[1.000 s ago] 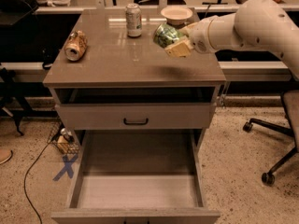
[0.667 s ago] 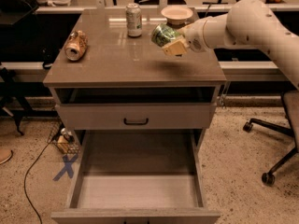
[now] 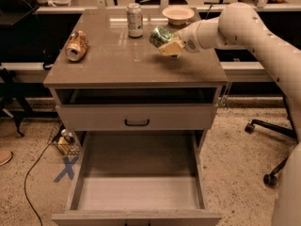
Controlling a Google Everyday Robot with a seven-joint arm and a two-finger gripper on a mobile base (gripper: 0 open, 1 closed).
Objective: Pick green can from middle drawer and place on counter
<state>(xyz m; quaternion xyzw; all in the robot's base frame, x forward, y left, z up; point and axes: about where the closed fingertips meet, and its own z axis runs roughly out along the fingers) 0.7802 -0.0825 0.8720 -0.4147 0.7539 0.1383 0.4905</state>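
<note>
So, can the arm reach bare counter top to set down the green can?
Probably yes. The tool, releasing the dented shiny green can, hangs above the glossy grey-brown counter top; the patch beneath looks free.

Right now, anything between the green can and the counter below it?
Nothing visible. The tool is releasing the green can over bare counter; the silver can, bowl and tan can sit off to the sides.

**Robot test room in an office-like space**

A speckled hard floor (image 3: pixel 244 182) carries a blue tape X (image 3: pixel 66 167) and a loose cable (image 3: pixel 29 173). A wheeled office chair (image 3: pixel 269 149) stands at the right, with long desks (image 3: pixel 84 8) behind. The robot's pincer (image 3: pixel 165 41) is releasing the green can (image 3: pixel 160 35) over the grey cabinet's worktop (image 3: pixel 117 62).
</note>
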